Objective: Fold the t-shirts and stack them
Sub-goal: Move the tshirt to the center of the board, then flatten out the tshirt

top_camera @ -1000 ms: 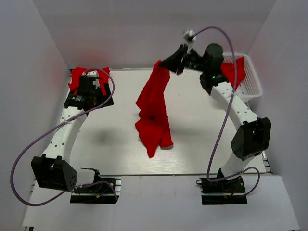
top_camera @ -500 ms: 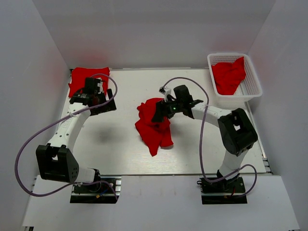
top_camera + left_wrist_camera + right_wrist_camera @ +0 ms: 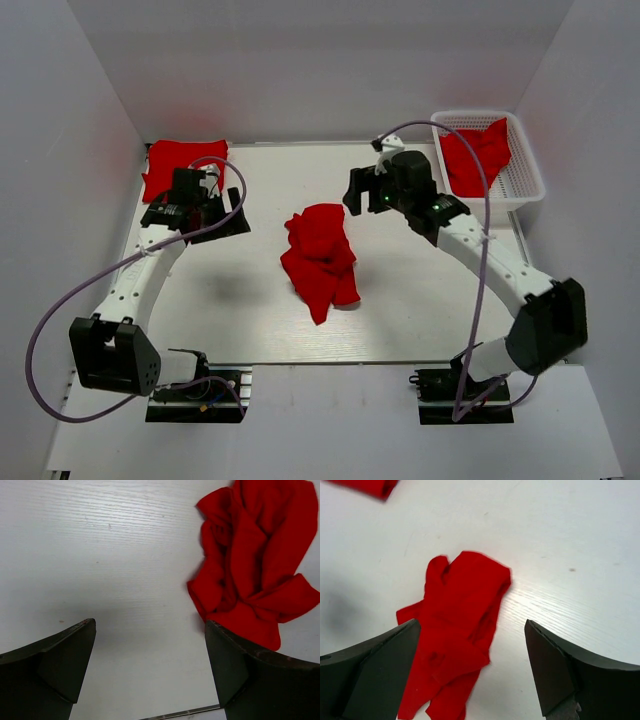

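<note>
One red t-shirt (image 3: 320,255) lies crumpled in a heap mid-table; it also shows in the left wrist view (image 3: 255,565) and the right wrist view (image 3: 455,630). A second t-shirt (image 3: 170,165) lies folded flat at the back left, its corner (image 3: 367,486) just visible in the right wrist view. A third t-shirt (image 3: 478,155) sits bunched in the basket. My right gripper (image 3: 353,190) hovers open above and to the right of the heap, holding nothing (image 3: 470,625). My left gripper (image 3: 225,212) is open and empty over bare table left of the heap (image 3: 150,622).
The white mesh basket (image 3: 530,185) stands at the back right corner. White walls enclose the table at the back and both sides. Bare tabletop (image 3: 230,300) lies between the heap and the left arm.
My right gripper opened and let the t-shirt go; it dropped from hanging into a heap. The right arm then pulled up and back to the right. The left arm barely moved.
</note>
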Available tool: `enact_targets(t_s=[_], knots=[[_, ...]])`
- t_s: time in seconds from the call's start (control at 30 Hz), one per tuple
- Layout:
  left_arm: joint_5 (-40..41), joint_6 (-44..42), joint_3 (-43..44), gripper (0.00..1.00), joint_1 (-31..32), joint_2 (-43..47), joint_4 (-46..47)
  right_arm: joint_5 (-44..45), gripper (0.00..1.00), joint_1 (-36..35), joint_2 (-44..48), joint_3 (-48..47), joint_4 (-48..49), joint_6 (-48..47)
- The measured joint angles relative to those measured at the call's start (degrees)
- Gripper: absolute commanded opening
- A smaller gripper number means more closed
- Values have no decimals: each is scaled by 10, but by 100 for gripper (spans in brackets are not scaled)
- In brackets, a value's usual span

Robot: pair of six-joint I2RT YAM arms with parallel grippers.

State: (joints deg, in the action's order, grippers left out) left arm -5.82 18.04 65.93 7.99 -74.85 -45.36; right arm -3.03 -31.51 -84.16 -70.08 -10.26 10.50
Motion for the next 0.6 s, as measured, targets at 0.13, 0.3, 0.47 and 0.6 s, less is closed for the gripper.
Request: enact_targets(t_s=[0.13,0.3,0.47,0.6], knots=[[-29,-7,0,100,0,10,9,76,90,1,68,2,-32,14],[-66,-21,0,100,2,10,25,103,90,3,115,25,-58,21],[-130,-32,-27,100,6,20,75,111,90,3,124,51,-75,21],[-170,-30,-71,100,10,24,116,111,90,3,124,59,-83,17]])
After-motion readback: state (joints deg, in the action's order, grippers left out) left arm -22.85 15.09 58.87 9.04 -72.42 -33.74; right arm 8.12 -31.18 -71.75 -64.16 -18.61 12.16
